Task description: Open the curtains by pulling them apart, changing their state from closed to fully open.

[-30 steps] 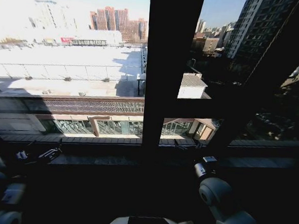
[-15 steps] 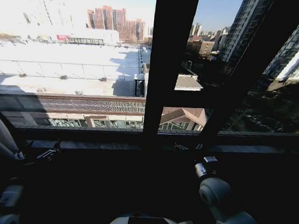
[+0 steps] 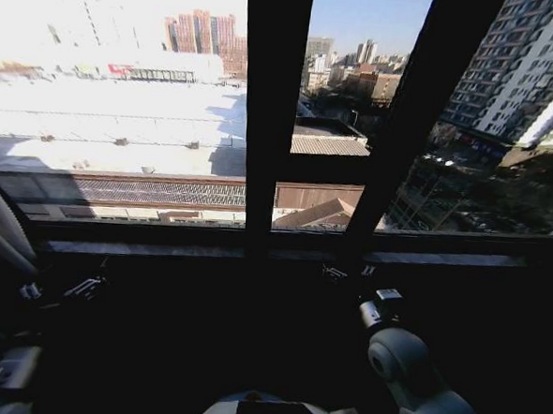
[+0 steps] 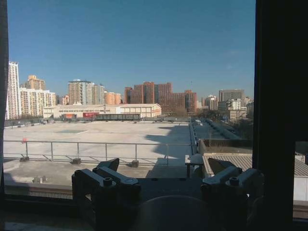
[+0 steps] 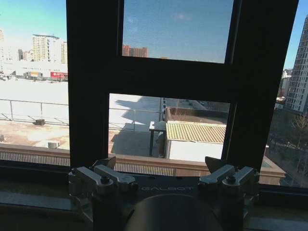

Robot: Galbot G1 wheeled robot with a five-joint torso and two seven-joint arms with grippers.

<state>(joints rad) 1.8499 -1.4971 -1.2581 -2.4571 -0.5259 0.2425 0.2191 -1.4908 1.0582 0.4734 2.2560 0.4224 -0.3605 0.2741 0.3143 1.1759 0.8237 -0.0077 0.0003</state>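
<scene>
Left gripper (image 4: pixel 168 183) has its fingers spread with nothing between them, and it's the same with the right gripper (image 5: pixel 163 180). Both are parked low in front of the dark stone window sill (image 3: pixel 208 253). The head cam has swung right over the last second: the black vertical window post (image 3: pixel 272 122) sits further left, but that's the camera moving, not the window. The glass ahead is uncovered. The thin pale strip beside the pane may be the sheer white pleated curtains (image 4: pixel 2 96), though I can't say for sure. Looks basically done to me.
</scene>
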